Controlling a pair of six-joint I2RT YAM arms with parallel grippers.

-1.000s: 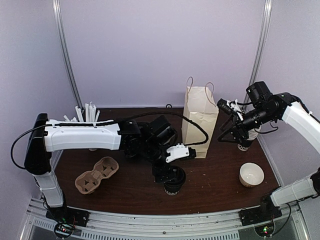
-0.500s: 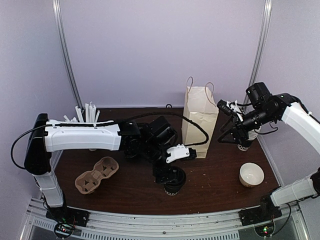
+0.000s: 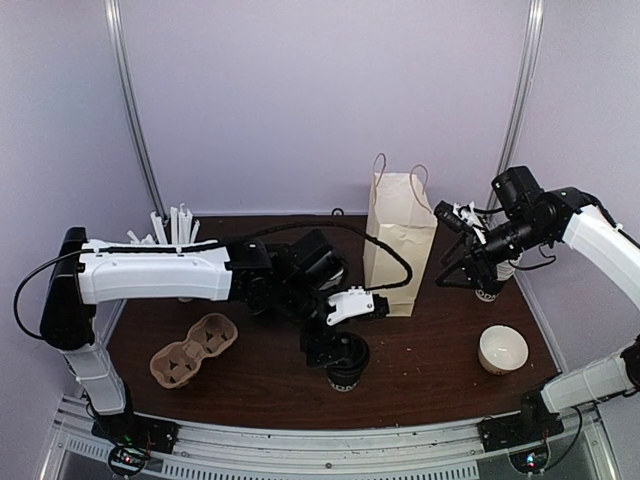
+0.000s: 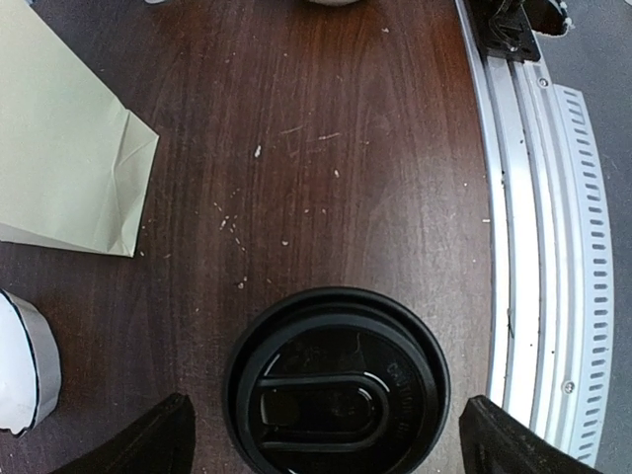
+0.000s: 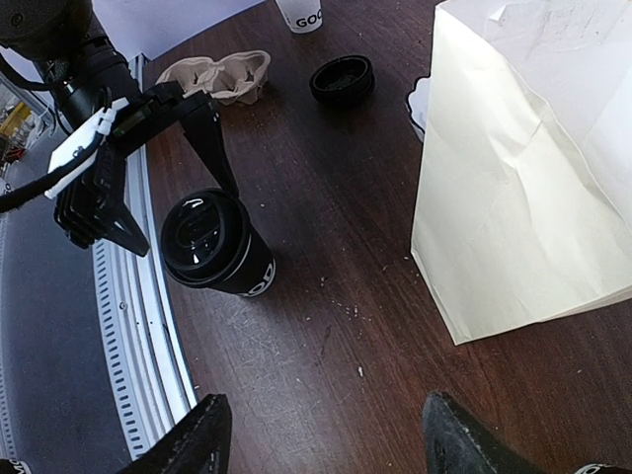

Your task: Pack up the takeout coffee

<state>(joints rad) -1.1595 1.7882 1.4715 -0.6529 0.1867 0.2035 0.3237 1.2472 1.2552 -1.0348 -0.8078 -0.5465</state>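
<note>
We see the takeout coffee (image 3: 346,366) standing on the table (image 3: 430,370) near the front edge, its black lid (image 4: 336,387) on, in front of the paper bag (image 3: 400,240) and a little to its left. The left gripper (image 3: 336,350) hangs right over the cup. Its fingers (image 4: 156,440) are spread wide, one on each side of the lid, with a gap showing on both sides (so nothing is gripped). The right gripper (image 5: 326,434) hovers just right of the bag, its fingers (image 5: 188,439) well apart with only bare table between them. A pulp cup carrier (image 3: 193,350) lies at front left, a white bowl (image 3: 502,348) at front right, and a spare black lid (image 5: 343,79) sits behind the coffee.
</note>
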